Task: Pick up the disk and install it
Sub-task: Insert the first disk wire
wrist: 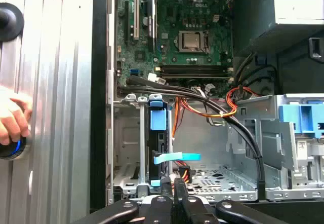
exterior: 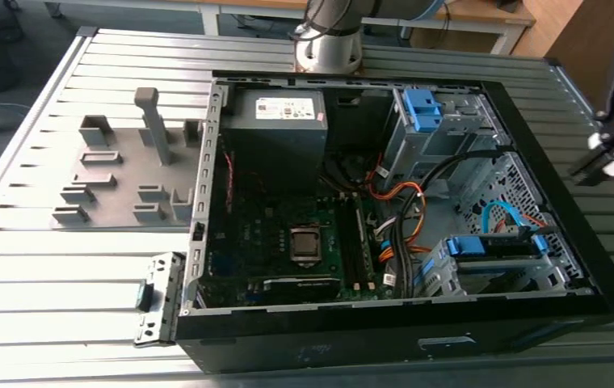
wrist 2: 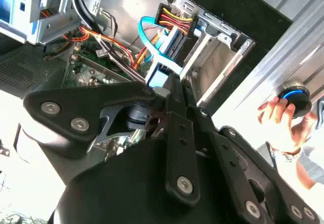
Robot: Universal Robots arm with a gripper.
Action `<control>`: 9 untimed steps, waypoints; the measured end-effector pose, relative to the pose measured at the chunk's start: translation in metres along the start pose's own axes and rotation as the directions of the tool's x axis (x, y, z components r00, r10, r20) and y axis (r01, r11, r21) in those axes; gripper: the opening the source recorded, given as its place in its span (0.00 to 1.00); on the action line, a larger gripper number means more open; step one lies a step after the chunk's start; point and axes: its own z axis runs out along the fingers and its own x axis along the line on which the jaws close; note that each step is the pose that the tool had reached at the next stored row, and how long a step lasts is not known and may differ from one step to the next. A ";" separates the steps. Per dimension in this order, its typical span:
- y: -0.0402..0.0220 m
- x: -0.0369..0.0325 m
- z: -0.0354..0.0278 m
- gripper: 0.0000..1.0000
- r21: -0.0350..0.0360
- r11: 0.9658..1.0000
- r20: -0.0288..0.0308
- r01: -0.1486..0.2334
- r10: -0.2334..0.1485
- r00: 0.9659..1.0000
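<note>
Since the disk point(exterior: 488, 249) already sits in the bay point(exterior: 549, 273) at the exterior view's near right (cables point(exterior: 504, 217) on), we judge it installed, gripper point(wrist: 175, 193) closed on nothing.

- Surface point(exterior: 27, 275): was pale silver, ribbed in parallel slats.
- Computer case point(exterior: 393, 343): had a black shell and bare grey metal bays.
- Motherboard point(exterior: 285, 234): was dark green.
- Power-supply box point(exterior: 277, 121): was grey with a white sticker.
- The disk point(exterior: 490, 247): was framed in blue.
- Flat cable point(wrist: 177, 157): was light blue.
- Bracket point(exterior: 422, 109): was blue.
- Wire bundle point(wrist: 228, 107): showed orange, red, yellow and black.
- Fixture block point(exterior: 124, 174): was matt grey.
- Gripper point(wrist: 175, 193): was black, jaws included, with silver bolt heads.
</note>
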 end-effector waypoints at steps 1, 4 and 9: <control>-0.0029 -0.0006 0.0016 0.16 0.000 1.000 0.000 0.000 0.000 1.000; -0.0114 -0.0056 0.0064 0.16 0.000 1.000 -0.001 0.000 0.000 1.000; -0.0103 -0.0032 0.0096 0.16 0.000 1.000 -0.001 0.000 0.000 1.000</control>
